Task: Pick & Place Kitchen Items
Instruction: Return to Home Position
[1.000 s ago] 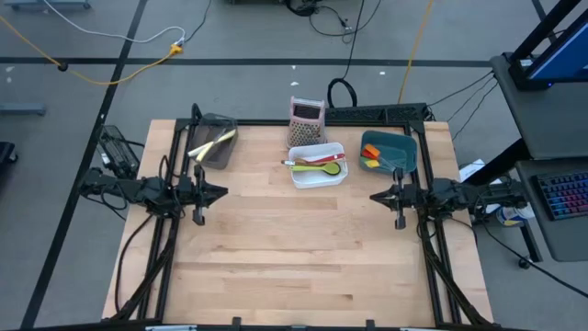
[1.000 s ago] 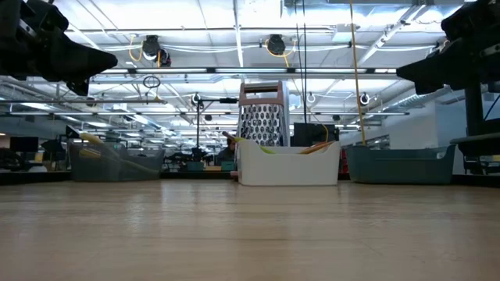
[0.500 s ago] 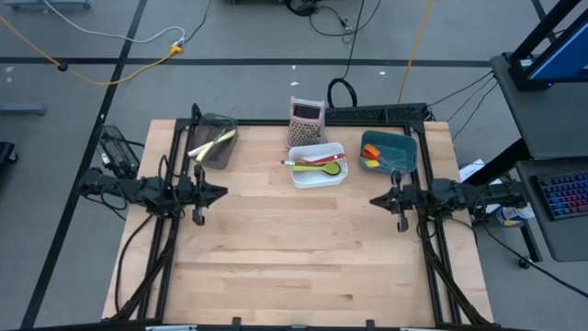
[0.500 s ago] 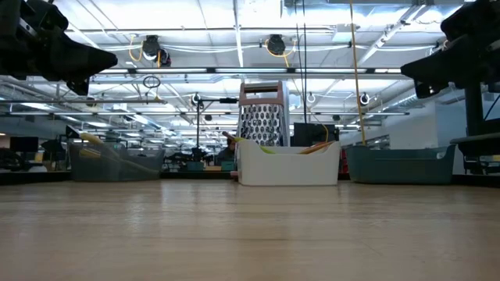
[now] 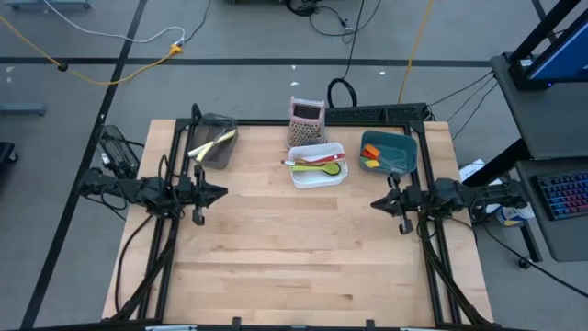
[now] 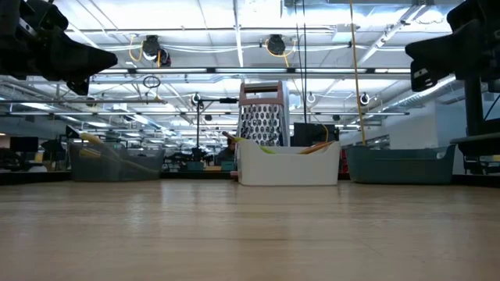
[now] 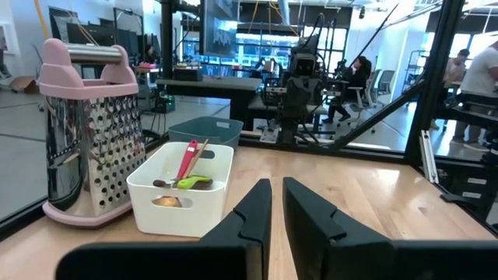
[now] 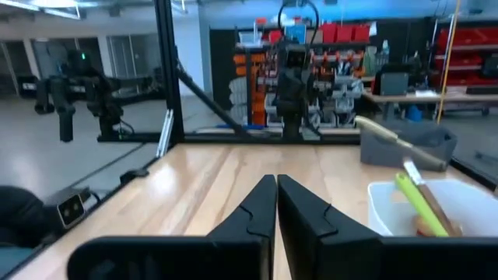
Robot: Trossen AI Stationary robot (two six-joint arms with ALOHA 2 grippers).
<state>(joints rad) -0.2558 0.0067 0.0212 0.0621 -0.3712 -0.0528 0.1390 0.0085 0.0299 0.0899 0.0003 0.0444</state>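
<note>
The kitchen items lie in three bins along the table's far side. A green spoon (image 5: 329, 168), a red one (image 5: 317, 160) and a wooden one rest in the white bin (image 5: 317, 183). Orange, red and yellow spatula heads (image 5: 371, 158) lie in the teal bin (image 5: 397, 145). Cream-handled knives (image 5: 211, 142) lie in the dark mesh bin (image 5: 220, 158). My left gripper (image 5: 223, 192) hovers shut above the table's left side. My right gripper (image 5: 374, 201) hovers shut above the right side. Both point toward the table's middle and hold nothing.
The pink-and-silver box grater (image 5: 306, 117) stands upright just behind the white bin. The wooden tabletop (image 5: 294, 248) spreads bare between the two arms and toward the near edge. A black frame runs along the table's left, right and far edges.
My right gripper has moved a little toward the table's near edge. The left arm and the items have kept still.
</note>
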